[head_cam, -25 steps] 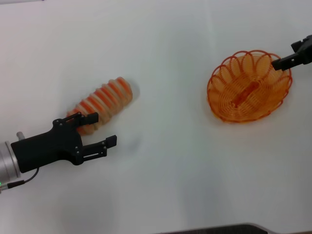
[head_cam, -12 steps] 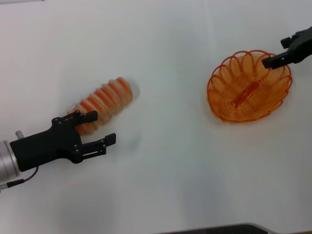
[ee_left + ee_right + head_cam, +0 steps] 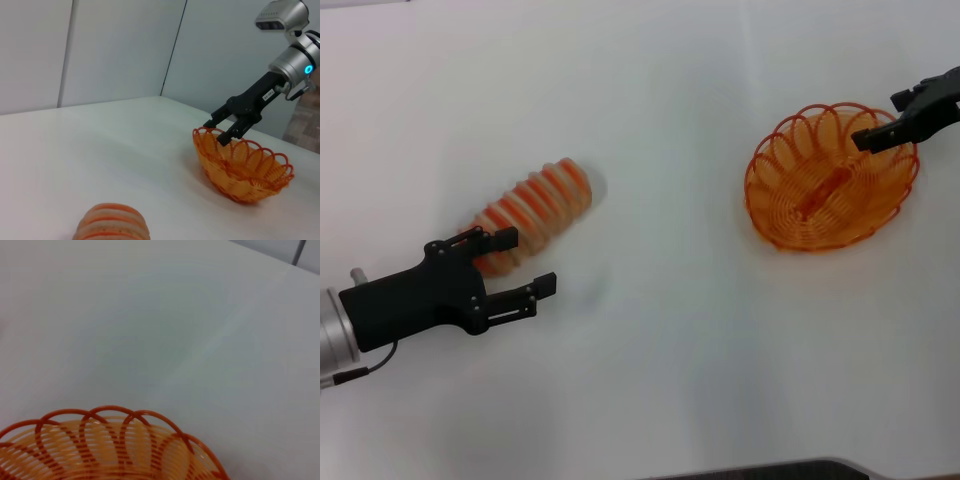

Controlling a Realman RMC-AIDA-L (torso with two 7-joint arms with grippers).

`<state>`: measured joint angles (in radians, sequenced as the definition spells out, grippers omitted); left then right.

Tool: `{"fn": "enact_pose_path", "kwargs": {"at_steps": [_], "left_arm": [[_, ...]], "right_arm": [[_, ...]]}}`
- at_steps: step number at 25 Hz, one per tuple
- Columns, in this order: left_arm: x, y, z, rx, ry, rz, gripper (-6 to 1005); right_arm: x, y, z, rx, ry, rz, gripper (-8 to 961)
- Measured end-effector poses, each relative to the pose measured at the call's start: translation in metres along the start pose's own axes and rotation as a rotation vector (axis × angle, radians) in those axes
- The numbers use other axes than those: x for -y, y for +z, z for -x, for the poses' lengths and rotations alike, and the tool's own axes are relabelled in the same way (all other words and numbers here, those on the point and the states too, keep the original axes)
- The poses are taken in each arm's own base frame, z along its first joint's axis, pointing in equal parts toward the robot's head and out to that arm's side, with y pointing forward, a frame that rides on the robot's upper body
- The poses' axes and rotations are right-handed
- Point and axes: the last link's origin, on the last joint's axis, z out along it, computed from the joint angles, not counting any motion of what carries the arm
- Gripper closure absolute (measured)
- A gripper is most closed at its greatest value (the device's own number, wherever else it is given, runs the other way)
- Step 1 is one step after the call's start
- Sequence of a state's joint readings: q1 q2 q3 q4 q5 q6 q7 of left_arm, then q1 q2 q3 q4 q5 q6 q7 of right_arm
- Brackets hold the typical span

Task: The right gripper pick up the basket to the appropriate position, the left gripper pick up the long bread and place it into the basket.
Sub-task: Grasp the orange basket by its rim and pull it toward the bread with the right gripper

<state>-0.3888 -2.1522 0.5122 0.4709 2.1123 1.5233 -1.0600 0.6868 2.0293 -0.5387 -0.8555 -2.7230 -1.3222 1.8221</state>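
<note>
A: Nearest, the left gripper [image 3: 525,262] low on the robot's left, jaws spread, nothing between them. One finger tip overlaps the near end of the long bread [image 3: 532,212]; contact can't be told from the head view.

B: Bread's lie?

A: Flat on the white worktop [image 3: 650,330], long axis running diagonally away from the left gripper, far end angled toward the middle. The gripper points nearly along that axis, so I judge it must straddle the loaf across its width. Left wrist view cuts the loaf to one rounded end.

B: Farther out?

A: The basket [image 3: 830,180], well apart to the robot's right, sitting on the worktop, empty. The right gripper [image 3: 223,130] is at its far rim, jaws parted, apparently one finger inside the loops and one outside. Not closed on the wire yet, I judge. Right wrist view shows only rim loops, no fingers.
</note>
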Motion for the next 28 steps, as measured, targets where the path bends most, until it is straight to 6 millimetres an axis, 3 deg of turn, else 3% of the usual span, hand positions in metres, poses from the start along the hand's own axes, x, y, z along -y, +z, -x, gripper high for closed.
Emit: {"fn": "enact_pose_path", "kwargs": {"at_steps": [17, 28], "left_arm": [[0.001, 0.0, -0.001, -0.004, 0.0, -0.003, 176], [0.004, 0.002, -0.004, -0.001, 0.009, -0.011, 177]], "right_arm": [[-0.003, 0.011, 0.003, -0.023, -0.025, -0.019, 208], [-0.002, 0.008, 0.009, -0.004, -0.043, -0.04, 661]]}}
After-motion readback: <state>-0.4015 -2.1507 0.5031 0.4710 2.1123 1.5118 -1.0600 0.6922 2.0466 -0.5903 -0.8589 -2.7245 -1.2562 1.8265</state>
